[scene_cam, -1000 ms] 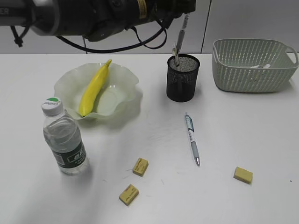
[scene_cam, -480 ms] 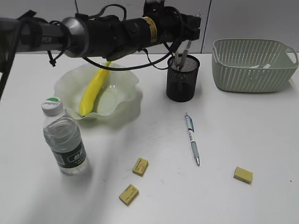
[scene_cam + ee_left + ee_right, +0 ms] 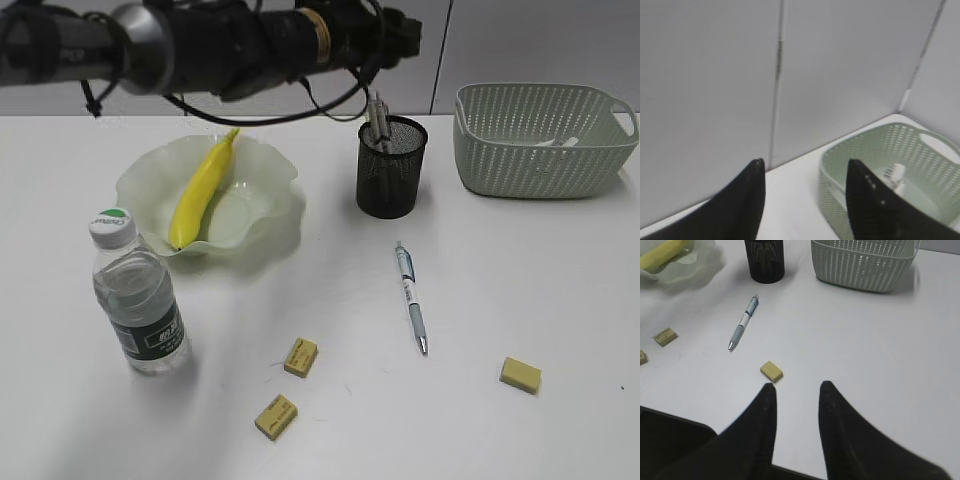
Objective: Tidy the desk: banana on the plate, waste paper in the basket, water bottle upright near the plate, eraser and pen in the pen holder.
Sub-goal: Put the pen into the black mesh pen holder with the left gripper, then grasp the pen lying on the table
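The left fingers (image 3: pixel 752 200) stand apart with nothing between them, raised above the worktop (image 3: pixel 330 300) near the back wall, with the basket (image 3: pixel 875 175) below and to their right. A pen stands in the pen holder (image 3: pixel 391 166) beneath that arm. The right fingers (image 3: pixel 762 420) are partly open and empty, hovering well above the worktop, with one eraser (image 3: pixel 771 371) in view below. Another pen (image 3: pixel 411 298) lies flat between the holder and that eraser. Two more erasers (image 3: pixel 300 357) lie near the front. The banana (image 3: pixel 202 187) rests on the plate (image 3: pixel 265 160), the water bottle (image 3: pixel 138 295) upright just in front, and the waste paper (image 3: pixel 895 174) in the basket
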Available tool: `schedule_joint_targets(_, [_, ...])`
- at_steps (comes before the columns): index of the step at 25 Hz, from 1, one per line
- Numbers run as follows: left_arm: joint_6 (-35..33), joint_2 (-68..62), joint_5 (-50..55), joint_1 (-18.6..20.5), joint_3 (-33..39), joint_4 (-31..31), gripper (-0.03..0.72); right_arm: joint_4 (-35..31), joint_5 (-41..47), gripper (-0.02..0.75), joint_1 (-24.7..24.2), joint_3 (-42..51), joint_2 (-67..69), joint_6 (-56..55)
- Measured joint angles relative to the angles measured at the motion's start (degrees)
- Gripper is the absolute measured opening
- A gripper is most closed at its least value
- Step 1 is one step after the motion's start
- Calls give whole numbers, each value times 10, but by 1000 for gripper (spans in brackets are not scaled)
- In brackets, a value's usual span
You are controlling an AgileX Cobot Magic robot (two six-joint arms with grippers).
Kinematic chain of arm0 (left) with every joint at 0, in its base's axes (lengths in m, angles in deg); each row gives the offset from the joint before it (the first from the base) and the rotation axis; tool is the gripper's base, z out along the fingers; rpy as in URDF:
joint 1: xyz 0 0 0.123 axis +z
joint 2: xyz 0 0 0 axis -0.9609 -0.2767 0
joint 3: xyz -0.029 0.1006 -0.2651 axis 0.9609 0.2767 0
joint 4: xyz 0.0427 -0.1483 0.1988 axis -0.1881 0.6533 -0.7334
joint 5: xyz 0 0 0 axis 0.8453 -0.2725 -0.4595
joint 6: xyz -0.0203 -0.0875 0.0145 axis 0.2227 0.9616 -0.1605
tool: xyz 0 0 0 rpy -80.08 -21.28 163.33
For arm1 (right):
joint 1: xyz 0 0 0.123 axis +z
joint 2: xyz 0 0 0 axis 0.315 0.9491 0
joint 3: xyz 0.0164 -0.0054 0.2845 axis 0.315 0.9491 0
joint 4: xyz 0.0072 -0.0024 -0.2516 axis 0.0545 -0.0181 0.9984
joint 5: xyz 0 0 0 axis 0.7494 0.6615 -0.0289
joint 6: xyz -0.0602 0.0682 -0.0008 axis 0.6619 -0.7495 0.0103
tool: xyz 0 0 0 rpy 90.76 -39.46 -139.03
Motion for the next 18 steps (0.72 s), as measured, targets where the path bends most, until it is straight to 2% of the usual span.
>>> schedule_joint_targets(3, [-15, 62, 174, -22, 0, -8, 372, 0, 0, 236, 0, 0, 0, 0])
schedule_joint_targets(6, [-137, 118, 339, -50, 9, 8, 333, 0, 0, 235, 0, 0, 0, 0])
schedule_joint_targets(8, [-220, 159, 397, -60, 47, 61, 296, 1, 0, 234, 0, 0, 0, 0])
schedule_joint_targets(10, [-274, 216, 409, -62, 110, 124, 264, 1, 0, 234, 0, 0, 0, 0])
schedule_joint_targets(13, [-297, 326, 409, -62, 243, 168, 244, 1, 0, 234, 0, 0, 0, 0])
schedule_joint_targets(16, [-302, 467, 419, -62, 392, 191, 252, 1, 0, 234, 0, 0, 0, 0])
schedule_joint_targets(18, [-302, 576, 449, -62, 469, 213, 289, 1, 0, 234, 0, 0, 0, 0])
